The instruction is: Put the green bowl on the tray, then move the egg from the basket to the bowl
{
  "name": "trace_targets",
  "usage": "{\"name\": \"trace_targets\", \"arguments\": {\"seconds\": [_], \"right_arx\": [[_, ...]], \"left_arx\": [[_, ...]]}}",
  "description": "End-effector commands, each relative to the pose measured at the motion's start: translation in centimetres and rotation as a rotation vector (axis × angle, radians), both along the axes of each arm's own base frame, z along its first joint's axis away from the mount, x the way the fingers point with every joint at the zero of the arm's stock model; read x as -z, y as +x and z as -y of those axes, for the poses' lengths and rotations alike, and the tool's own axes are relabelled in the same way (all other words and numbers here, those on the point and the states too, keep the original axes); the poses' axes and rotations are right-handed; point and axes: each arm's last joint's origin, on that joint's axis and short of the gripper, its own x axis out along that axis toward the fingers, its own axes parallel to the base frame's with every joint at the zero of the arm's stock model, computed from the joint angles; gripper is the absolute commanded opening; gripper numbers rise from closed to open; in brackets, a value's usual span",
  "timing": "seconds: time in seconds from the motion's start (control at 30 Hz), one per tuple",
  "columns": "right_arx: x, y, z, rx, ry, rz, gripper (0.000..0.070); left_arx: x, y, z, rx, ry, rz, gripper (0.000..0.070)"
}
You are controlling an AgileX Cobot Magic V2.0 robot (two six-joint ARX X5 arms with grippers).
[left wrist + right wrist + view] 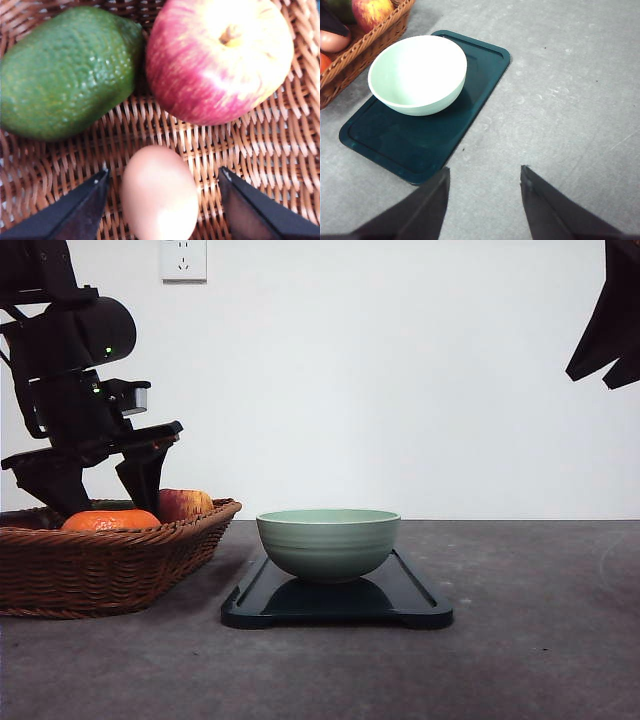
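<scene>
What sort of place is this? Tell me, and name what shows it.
Probably a lab test bench staged as a kitchen: a bare grey table against a blank white wall with a socket, and a wicker basket of fruit beside a tray.

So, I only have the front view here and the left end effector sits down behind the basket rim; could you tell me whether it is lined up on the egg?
Observer: Yes. In the left wrist view the egg lies between the two open fingers of the left end effector, with a gap on each side.
Operator: Thank you. What lies close to it?
Observer: A red-yellow apple and a green avocado lie just beyond it on the basket weave, neither touching the egg.
Operator: And is the bowl empty?
Observer: The right wrist view looks into the green bowl on the tray; nothing is in it.
</scene>
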Motion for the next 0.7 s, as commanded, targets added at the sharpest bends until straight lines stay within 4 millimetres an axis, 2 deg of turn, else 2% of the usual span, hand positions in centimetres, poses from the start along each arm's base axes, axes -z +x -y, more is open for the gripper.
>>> {"name": "trace_targets", "arguments": {"seconds": [0.0, 0.33, 0.37, 0.5, 0.67], "right_arx": [[-0.17, 0.12, -0.09, 0.0, 0.003, 0.005, 0.0269], [-0.17, 0.12, -0.09, 0.0, 0.002, 0.005, 0.0269], [-0.17, 0.12, -0.09, 0.0, 0.002, 0.005, 0.0269], [-0.17, 0.12, -0.09, 0.0, 0.002, 0.005, 0.0269], [-0.17, 0.12, -0.09, 0.0, 0.002, 0.005, 0.0269]], "left_arx": [[0.6, 0.65, 0.27, 0.009, 0.006, -0.007, 0.0442], [1.02, 0.75, 0.29, 0.008, 0.009, -0.019, 0.0425], [1.03, 0.75, 0.29, 0.008, 0.009, -0.019, 0.0414], [1.06, 0.69, 0.27, 0.009, 0.01, -0.026, 0.0278], [1.05, 0.66, 0.27, 0.009, 0.01, -0.028, 0.0262]]}}
